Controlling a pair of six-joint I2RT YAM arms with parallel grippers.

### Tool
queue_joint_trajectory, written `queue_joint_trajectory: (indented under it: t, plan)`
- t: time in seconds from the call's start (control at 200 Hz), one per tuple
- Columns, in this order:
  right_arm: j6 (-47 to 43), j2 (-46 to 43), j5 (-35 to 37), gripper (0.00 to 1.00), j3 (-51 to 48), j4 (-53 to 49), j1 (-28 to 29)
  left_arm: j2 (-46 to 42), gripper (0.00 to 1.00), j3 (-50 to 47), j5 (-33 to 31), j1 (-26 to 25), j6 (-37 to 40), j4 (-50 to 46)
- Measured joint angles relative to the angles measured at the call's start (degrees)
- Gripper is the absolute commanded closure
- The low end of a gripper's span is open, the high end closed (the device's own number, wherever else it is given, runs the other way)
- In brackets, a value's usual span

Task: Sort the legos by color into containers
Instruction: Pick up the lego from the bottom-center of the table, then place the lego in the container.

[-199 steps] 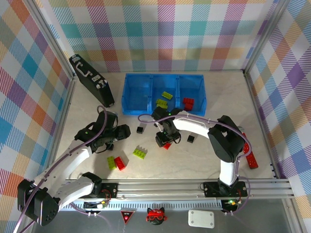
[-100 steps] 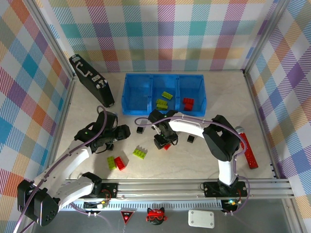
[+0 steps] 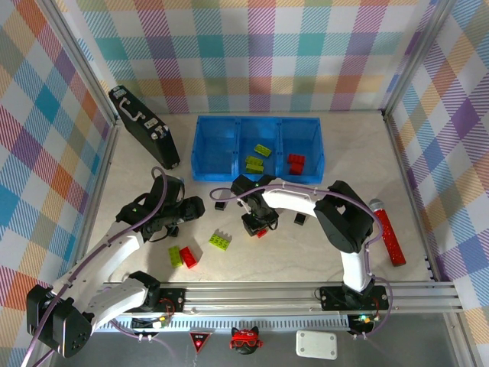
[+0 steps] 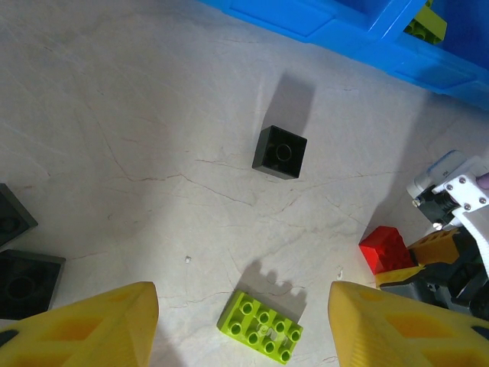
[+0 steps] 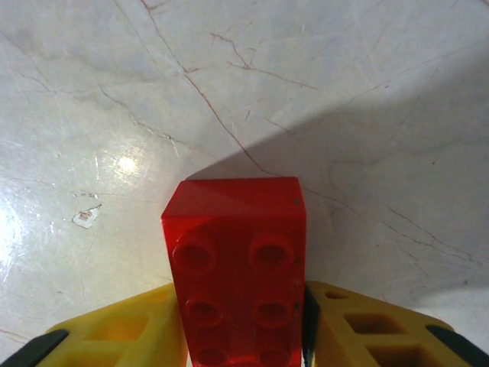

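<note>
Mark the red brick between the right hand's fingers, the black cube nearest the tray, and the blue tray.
red brick point(image 5: 233, 283): right wrist view, studded top face.
black cube point(image 4: 280, 152): left wrist view, top stud.
blue tray point(image 3: 216, 153): top view, bare floor of left compartment.

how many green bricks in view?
5 green bricks: three in the tray's middle compartment, one mid-table, one beside a red brick. Arms may hide more.

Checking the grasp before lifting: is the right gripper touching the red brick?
Touching. In the right wrist view, the right gripper has both fingers flush against the red brick.
</note>
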Motion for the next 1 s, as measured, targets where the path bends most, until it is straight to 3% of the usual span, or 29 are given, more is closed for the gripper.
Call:
queue_joint_trajectory:
  t: [0.59, 1.0]
  plan:
    - [0.3, -5.5, 3.1, 0.61, 0.4, -2.9, -1.7, 0.2, 0.39, 0.0, 0.7, 0.2, 0.0, 0.1]
    - [0.3, -13.7, 3.3, 0.62, 0.3, -5.0, -16.1, 0.4, 0.39, 0.0, 1.2, 0.2, 0.0, 0.2]
